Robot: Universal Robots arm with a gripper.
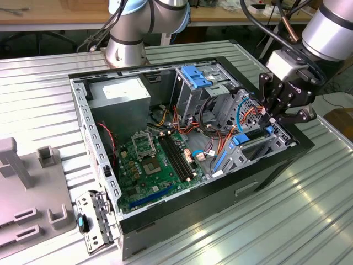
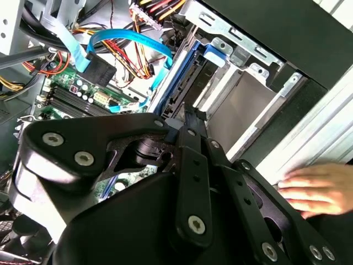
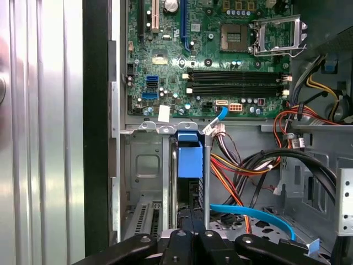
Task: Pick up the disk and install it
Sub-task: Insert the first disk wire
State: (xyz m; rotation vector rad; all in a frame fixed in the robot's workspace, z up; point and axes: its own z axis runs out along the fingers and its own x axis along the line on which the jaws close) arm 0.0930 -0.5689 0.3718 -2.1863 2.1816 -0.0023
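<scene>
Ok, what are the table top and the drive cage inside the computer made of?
The table top looks like ribbed bare metal, probably aluminium: silvery, parallel grooves, bright reflections. The drive cage looks like stamped sheet steel: dull grey, punched holes, folded edges.

**Q:** Which text can we read on the unit?

**A:** None. We can only list the surfaces that carry print.

**Q:** Which surfaces are they?

**A:** In the exterior view, the power supply (image 1: 113, 102) carries a white label (image 1: 122, 88), and its lines are too fine for us to read. A white marking sits on the body of the gripper (image 1: 274, 118), and we cannot make it out. In the first wrist view, the board (image 3: 165, 66) shows white component lettering that we cannot resolve, and a white sticker (image 3: 164, 113) at the board's edge looks blank to us.
</scene>
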